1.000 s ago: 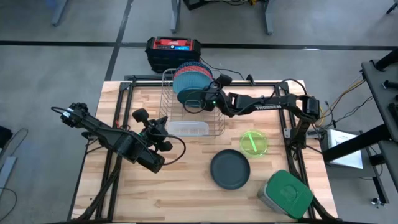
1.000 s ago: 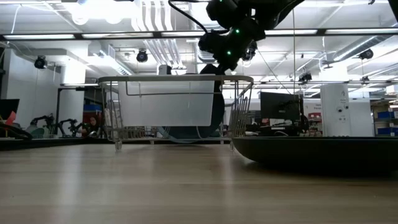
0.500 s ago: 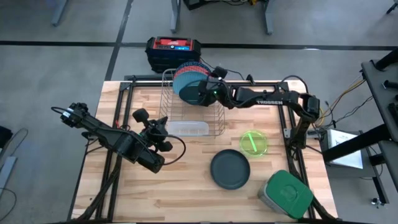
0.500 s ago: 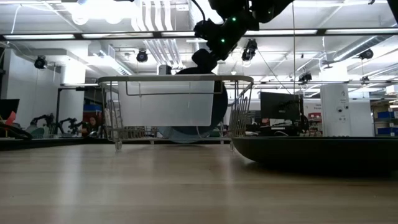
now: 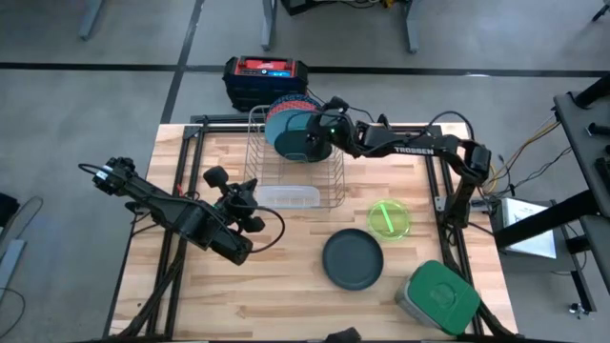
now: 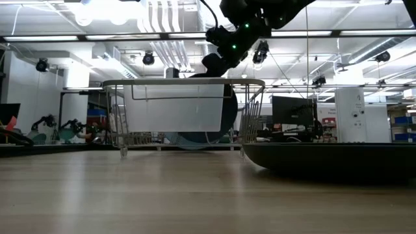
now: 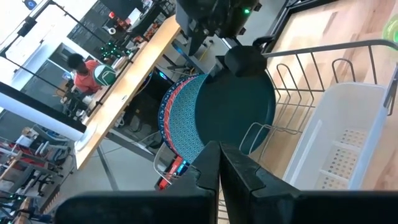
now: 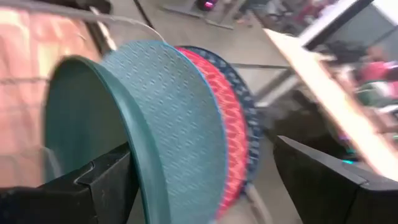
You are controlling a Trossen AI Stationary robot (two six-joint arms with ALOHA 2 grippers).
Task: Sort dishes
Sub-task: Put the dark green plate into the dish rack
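Note:
Several plates stand on edge in the silver wire rack (image 5: 329, 181) at the table's far side. Nearest is a dark teal plate (image 5: 303, 145) (image 8: 81, 124), with a light blue one (image 8: 180, 106), a red-patterned one (image 8: 233, 130) and a blue-speckled one (image 8: 252, 124) behind it. My right gripper (image 5: 318, 131) (image 8: 202, 146) is open above the rack, its fingers on either side of the plates' upper rims. A dark green plate (image 5: 353, 259) and a neon-green bowl (image 5: 389, 218) lie flat on the table. My left gripper (image 5: 250, 193) (image 7: 219, 171) waits shut, left of the rack.
A white plastic tray (image 5: 286, 198) hangs on the rack's near side. A grey container with a green lid (image 5: 440, 296) sits at the near right corner. A red and black box (image 5: 267, 78) stands beyond the table's far edge.
My right gripper has gone toward the table's far edge and a little up, over the rack and along the standing plates. It has turned at the wrist and stayed open. The nearest plate has shifted and tilted a little; the others have stayed where they were in the rack.

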